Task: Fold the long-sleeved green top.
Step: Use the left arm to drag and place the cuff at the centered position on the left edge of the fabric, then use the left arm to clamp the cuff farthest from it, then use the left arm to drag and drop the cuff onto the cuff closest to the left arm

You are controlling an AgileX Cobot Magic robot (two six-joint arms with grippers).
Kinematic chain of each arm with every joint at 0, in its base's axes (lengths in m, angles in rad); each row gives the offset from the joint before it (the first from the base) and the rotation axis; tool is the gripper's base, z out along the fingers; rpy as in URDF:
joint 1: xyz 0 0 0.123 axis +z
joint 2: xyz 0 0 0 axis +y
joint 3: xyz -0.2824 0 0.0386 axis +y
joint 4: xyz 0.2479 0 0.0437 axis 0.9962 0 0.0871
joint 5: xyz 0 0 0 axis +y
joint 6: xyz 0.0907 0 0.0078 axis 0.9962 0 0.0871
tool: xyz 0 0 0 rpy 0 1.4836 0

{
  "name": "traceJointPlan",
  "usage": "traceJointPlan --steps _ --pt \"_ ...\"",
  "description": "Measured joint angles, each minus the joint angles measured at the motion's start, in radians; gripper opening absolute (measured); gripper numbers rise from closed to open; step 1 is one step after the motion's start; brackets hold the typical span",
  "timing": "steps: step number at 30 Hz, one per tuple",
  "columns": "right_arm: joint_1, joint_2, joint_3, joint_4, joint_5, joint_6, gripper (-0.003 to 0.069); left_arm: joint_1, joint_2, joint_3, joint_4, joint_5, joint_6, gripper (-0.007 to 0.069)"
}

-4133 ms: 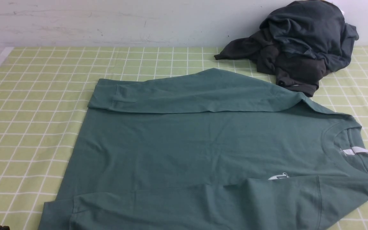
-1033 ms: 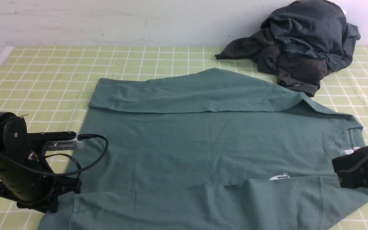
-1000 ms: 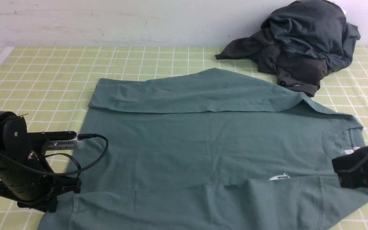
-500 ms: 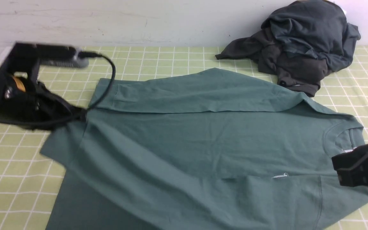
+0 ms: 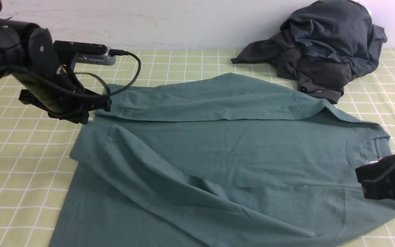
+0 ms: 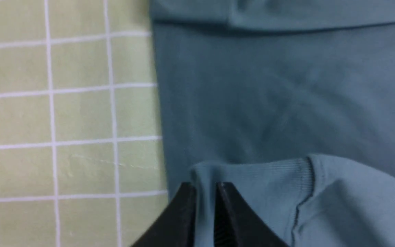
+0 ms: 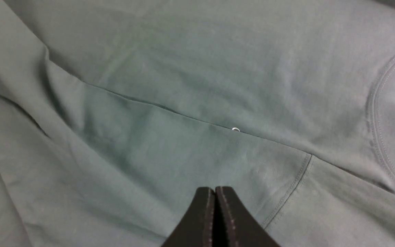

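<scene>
Worktop: covered in pale green cloth with a white grid, backed by a white wall.

Green long-sleeved top: spread flat across the middle of the worktop, with the neck at the right and the hem at the left. It covers most of the near half. The far sleeve is folded in along the far edge of the body. The near sleeve lies slanting over the body, from the near right shoulder up to the far left. Its ribbed cuff rests by the hem edge.

Heap of dark grey clothes: crumpled at the far right against the wall, just beyond the top's far shoulder.

Left arm: black, at the far left above the top's hem corner.

Left hand: fingertips a little apart, with the cuff's edge in the gap. Whether it pinches the cloth cannot be told.

Right hand: tips pressed together with nothing between them, at the right over the near shoulder seam beside the ribbed neck.
</scene>
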Motion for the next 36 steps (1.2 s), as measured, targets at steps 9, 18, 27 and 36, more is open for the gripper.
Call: traceJointPlan --steps 9,18,27,36 --pt "0.0 0.0 0.0 0.005 0.001 0.0 -0.001 0.016 0.272 -0.348 0.002 0.061 -0.013 0.0259" --pt "0.0 0.0 0.0 0.009 0.0 0.0 -0.001 0.04 0.46 -0.488 0.021 -0.034 -0.134 0.0268" --pt "0.0 0.0 0.0 0.007 -0.013 -0.013 -0.001 0.039 0.515 -0.497 0.011 -0.071 -0.141 0.0036" --pt "0.0 0.0 0.0 0.007 -0.014 -0.041 -0.001 0.026 0.329 -0.497 -0.001 0.173 0.046 0.0006"
